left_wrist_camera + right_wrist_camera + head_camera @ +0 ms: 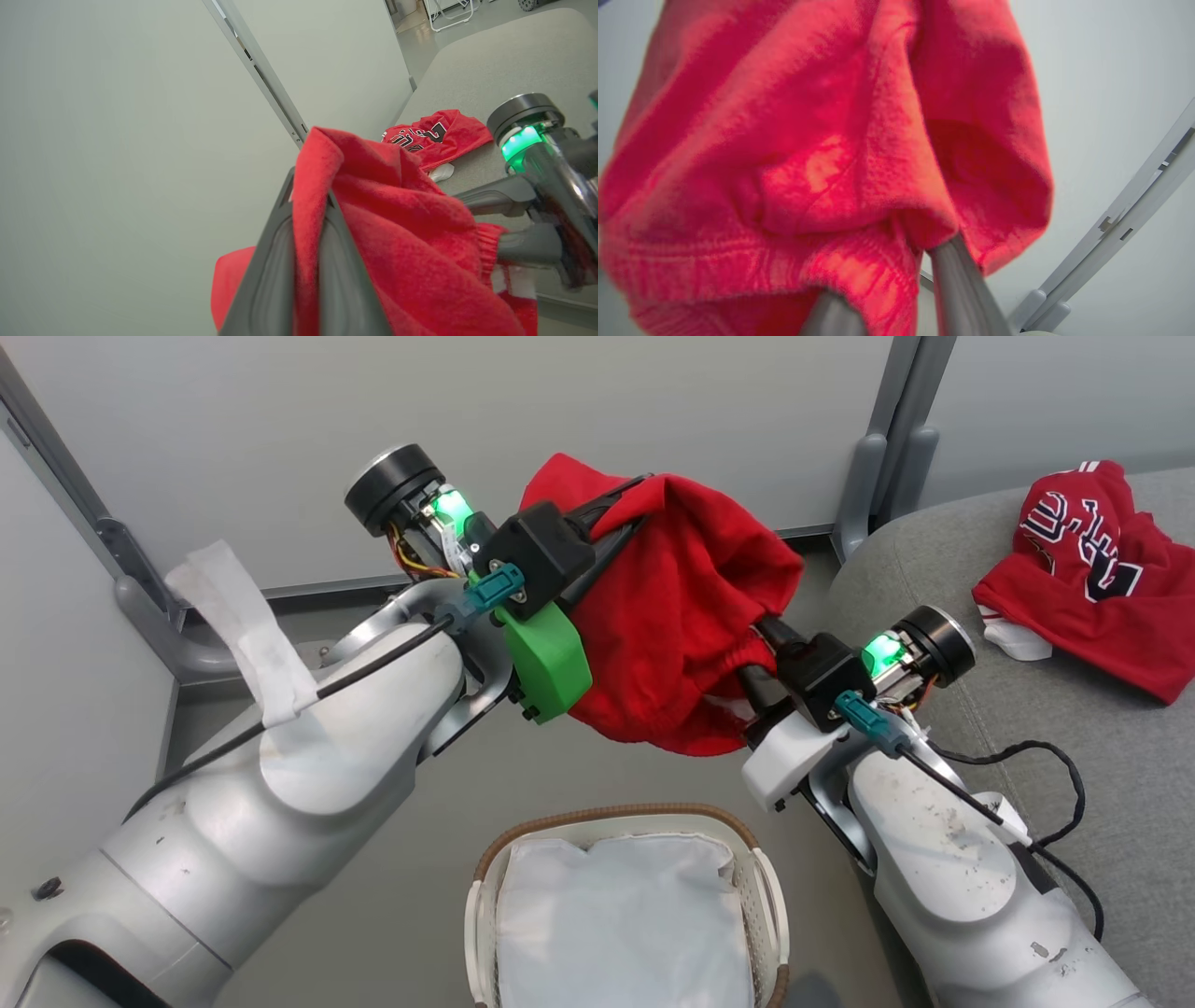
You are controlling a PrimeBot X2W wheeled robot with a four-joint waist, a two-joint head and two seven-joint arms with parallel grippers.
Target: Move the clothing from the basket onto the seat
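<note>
A plain red garment [681, 616] hangs in the air above the basket, stretched between both grippers. My left gripper [621, 509] is shut on its upper edge, the cloth pinched between the dark fingers [266, 280]. My right gripper [758, 649] is shut on its ribbed lower hem [738, 280]; in the left wrist view that hem sits between the right fingers [500, 198]. The white basket [607, 814] stands on the floor below, with only its white liner [616, 915] inside. A second red garment with black-and-white lettering [1092, 569] lies on the grey seat [1074, 737] at the right.
Pale partition walls with grey posts [887, 457] close off the space behind the held garment. A black cable [1055, 775] trails from my right forearm over the seat's near edge. A small white piece [1013, 639] lies beside the lettered garment.
</note>
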